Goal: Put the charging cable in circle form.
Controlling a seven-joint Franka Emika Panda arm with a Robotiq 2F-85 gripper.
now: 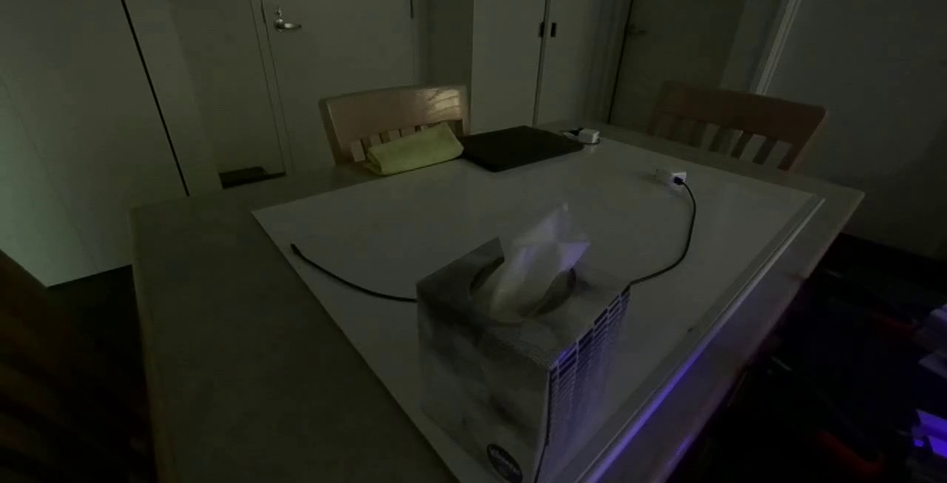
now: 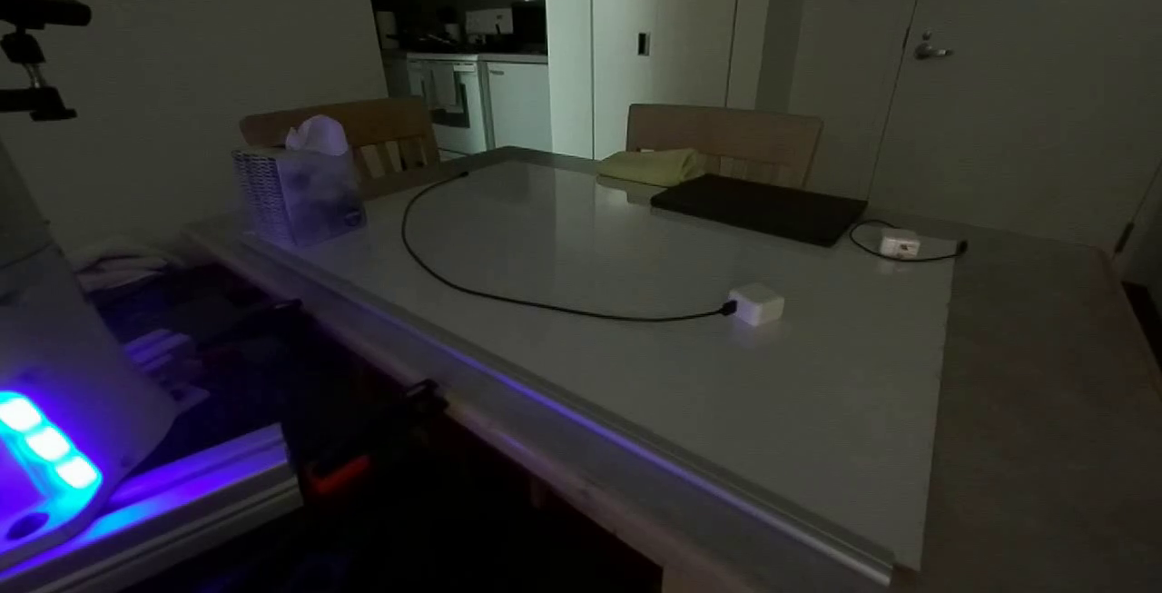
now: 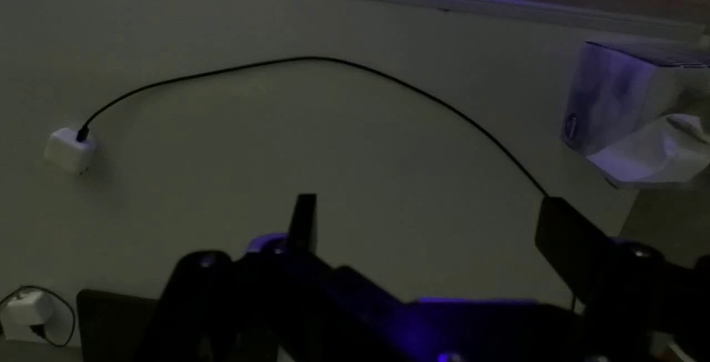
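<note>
The pincer [image 3: 427,200] gapes wide above a white board [image 2: 590,243] on a table [image 1: 222,335]; chairs [image 1: 392,109] and doors [image 1: 340,2] stand dim.

The charging cable [image 3: 312,58] is black, the cloth [image 1: 416,151] yellow-green.

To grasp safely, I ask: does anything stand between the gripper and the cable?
Nothing visible stands between the open gripper and the cable; the box stands beside the cable, off that path.
</note>
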